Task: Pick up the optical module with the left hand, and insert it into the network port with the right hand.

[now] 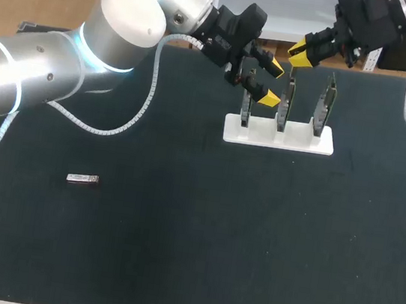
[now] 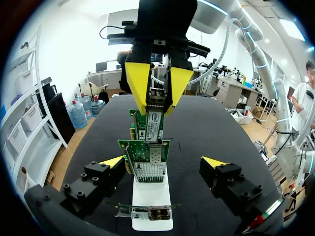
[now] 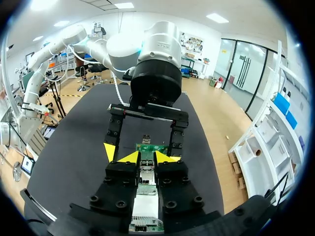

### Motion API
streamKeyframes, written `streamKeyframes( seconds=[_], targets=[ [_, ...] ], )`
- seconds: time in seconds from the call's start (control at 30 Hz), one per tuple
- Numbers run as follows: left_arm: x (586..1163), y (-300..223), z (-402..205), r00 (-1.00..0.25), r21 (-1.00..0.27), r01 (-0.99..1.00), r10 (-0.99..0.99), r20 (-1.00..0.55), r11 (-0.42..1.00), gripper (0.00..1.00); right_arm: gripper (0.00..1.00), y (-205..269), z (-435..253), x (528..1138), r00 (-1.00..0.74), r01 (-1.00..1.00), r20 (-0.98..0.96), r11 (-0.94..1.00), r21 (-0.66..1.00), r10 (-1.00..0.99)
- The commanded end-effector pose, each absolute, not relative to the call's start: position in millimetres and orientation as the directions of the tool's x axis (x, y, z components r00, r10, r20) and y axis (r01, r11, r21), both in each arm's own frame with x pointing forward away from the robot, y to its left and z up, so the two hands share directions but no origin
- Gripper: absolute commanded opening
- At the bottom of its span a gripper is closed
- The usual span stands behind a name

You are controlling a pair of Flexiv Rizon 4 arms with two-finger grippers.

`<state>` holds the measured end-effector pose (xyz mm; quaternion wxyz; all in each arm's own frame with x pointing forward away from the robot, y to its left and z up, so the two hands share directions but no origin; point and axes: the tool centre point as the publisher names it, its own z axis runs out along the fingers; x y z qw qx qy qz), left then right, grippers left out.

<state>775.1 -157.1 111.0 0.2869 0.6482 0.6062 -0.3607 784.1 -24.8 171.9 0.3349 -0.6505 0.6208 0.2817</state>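
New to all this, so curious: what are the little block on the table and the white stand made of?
The little block looks like bare metal: silvery, with a dull shine. The white stand seems plastic, matte and evenly coloured, though it could be painted.

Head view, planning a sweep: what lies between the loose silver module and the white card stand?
Nothing: head view shows bare black table between silver module and white stand.

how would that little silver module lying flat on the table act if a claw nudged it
The silver module looks like a rigid metal block, so it should stay stiff when pinched. Flat and boxy, it would likely slide rather than roll. Its shiny faces may be slightly slippery.
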Motion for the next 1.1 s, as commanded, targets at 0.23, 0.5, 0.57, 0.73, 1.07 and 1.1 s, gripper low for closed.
streamKeyframes(
  seconds=[0.23, 0.5, 0.57, 0.73, 1.07, 1.1],
  targets=[
    [776.8, -157.8, 111.2, 0.005, -0.068, 0.992, 0.582, -0.813, -0.102, 1.0, 0.0, -25.1, 169.2, 780.5, 0.073, -0.997, -0.778, -0.013, -0.082, -0.624],
    [776.8, -157.8, 111.2, 0.005, -0.068, 0.992, 0.582, -0.813, -0.102, 1.0, 0.0, -25.1, 164.8, 780.8, 0.062, -0.997, -0.775, -0.009, -0.072, -0.628],
    [776.8, -157.8, 111.2, 0.005, -0.068, 0.992, 0.582, -0.813, -0.102, 1.0, 0.0, -25.1, 164.6, 780.8, 0.061, -0.997, -0.775, -0.009, -0.071, -0.629],
    [776.8, -157.8, 111.2, 0.005, -0.068, 0.992, 0.582, -0.813, -0.102, 1.0, 0.0, -24.8, 163.2, 781.1, 0.058, -0.998, -0.773, -0.009, -0.068, -0.631],
    [776.8, -157.8, 111.2, 0.005, -0.068, 0.992, 0.582, -0.813, -0.102, 1.0, 0.0, -24.3, 171.4, 783.3, 0.077, -0.995, -0.771, -0.005, -0.095, -0.632],
    [776.8, -157.8, 111.2, 0.005, -0.068, 0.992, 0.582, -0.813, -0.102, 1.0, 0.0, -24.2, 171.6, 783.2, 0.078, -0.995, -0.771, -0.006, -0.096, -0.632]
  ],
)
